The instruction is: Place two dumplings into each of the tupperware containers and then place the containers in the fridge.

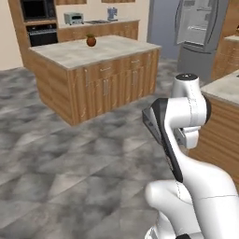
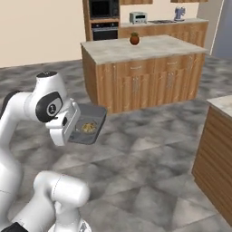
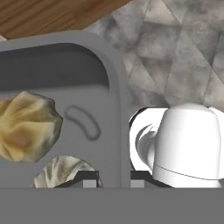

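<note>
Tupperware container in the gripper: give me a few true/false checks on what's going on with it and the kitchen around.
1. The gripper is clamped on the rim of a tupperware container. True.
2. The container is empty. False: two dumplings lie in it in the hand view.
3. The container rests on the island counter. False: it is held in the air over the grey floor, apart from the island.
4. The fridge stands open. True: its shelves show in the left base view.
5. A round brownish thing sits on the island. True.
</note>
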{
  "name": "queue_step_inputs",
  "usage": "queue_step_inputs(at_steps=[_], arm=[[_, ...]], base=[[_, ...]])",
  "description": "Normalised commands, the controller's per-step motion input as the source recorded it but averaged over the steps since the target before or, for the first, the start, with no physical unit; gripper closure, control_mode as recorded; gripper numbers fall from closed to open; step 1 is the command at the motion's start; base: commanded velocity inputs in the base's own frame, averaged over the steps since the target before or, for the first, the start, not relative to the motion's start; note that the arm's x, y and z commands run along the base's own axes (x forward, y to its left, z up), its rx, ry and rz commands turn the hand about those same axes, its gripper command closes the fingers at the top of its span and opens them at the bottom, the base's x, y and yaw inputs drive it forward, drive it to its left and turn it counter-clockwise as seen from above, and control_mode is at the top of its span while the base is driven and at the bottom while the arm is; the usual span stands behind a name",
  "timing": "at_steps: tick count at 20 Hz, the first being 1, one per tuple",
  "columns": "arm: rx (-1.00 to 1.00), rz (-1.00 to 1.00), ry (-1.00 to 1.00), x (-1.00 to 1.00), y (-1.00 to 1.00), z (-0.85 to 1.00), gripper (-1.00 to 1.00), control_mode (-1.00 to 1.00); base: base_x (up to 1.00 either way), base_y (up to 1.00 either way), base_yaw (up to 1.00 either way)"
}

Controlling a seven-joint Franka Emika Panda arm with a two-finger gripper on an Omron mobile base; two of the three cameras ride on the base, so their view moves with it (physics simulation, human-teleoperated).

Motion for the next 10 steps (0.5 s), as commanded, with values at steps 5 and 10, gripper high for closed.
queue_step_inputs(at_steps=[5,10], arm=[[0.0,0.0,0.0,0.0,0.0,0.0,1.0,1.0],[0.0,0.0,0.0,0.0,0.0,0.0,1.0,1.0]], base=[[0.99,1.0,-0.34],[0.72,1.0,-0.36]])
